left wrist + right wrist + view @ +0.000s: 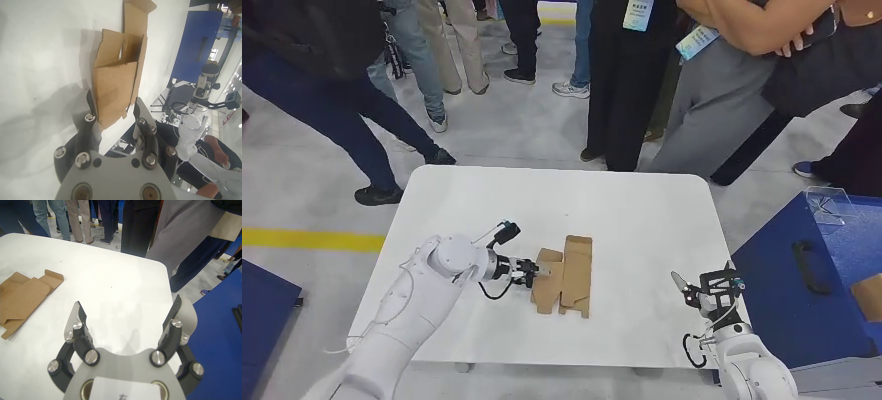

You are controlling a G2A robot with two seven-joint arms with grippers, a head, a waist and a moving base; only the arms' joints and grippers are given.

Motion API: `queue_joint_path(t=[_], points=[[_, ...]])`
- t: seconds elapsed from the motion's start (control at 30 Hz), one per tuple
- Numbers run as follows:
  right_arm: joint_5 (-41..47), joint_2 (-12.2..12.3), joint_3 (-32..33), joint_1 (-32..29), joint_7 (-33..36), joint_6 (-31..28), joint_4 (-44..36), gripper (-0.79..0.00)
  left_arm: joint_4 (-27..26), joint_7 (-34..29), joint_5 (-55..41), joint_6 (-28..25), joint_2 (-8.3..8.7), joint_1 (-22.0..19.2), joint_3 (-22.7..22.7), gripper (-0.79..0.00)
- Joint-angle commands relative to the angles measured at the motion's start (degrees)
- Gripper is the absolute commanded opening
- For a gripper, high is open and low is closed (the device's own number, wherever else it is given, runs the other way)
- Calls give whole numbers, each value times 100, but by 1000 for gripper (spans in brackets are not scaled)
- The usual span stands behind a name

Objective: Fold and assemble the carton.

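Left gripper sits low at the left end of the carton; fingers at a medium gap w/ a brown flap between them; whether they actually press it can't be told, since the flap's near end runs behind one finger. Carton lies in the middle of the white table, toward the near edge, unassembled; from the top it reads as flat stacked panels, layers hard to separate. Left wrist view adds more: a dark hollow between two layers at the far end, and a shadow beside the near panel, so that part looks lifted off the surface. Right wrist view catches the carton from the other side, cut off at the frame edge, one small tab curled up at its far corner. Right gripper is well apart from the carton, by the table's right edge, fingers spread wide, nothing between them, ribbed pads showing. Blue cabinet w/ a black handle stands just beside that edge.
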Motion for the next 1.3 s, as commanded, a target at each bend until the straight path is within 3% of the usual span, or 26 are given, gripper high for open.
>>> queue_joint_path(t=[0.0,0.13,0.23,0.27,0.4,0.57,0.73,1.03,1.07,1.27], points=[[0,0,0,0,0,0,0,0,157,17,-42,-75,-45,-52,67,-394],[0,0,0,0,0,0,0,0,453,42,-163,-225,-143,-133,184,-403],[0,0,0,0,0,0,0,0,690,62,-277,-430,-201,-193,222,-533],[0,0,0,0,0,0,0,0,744,105,-272,-534,-219,-192,248,-785],[0,0,0,0,0,0,0,0,925,-158,-657,-940,-243,-211,157,-785],[0,0,0,0,0,0,0,0,771,-764,-1228,-1283,-106,-222,-229,-785],[0,0,0,0,0,0,0,0,-288,-1370,-1778,-1120,199,171,-886,-785],[0,0,0,0,0,0,0,0,-3867,-1630,-1599,188,781,2031,-2198,-785],[0,0,0,0,0,0,0,0,-4086,-1720,-1786,442,813,2204,-2314,-785],[0,0,0,0,0,0,0,0,-4086,-1720,-1786,442,813,2204,-2314,-785]])
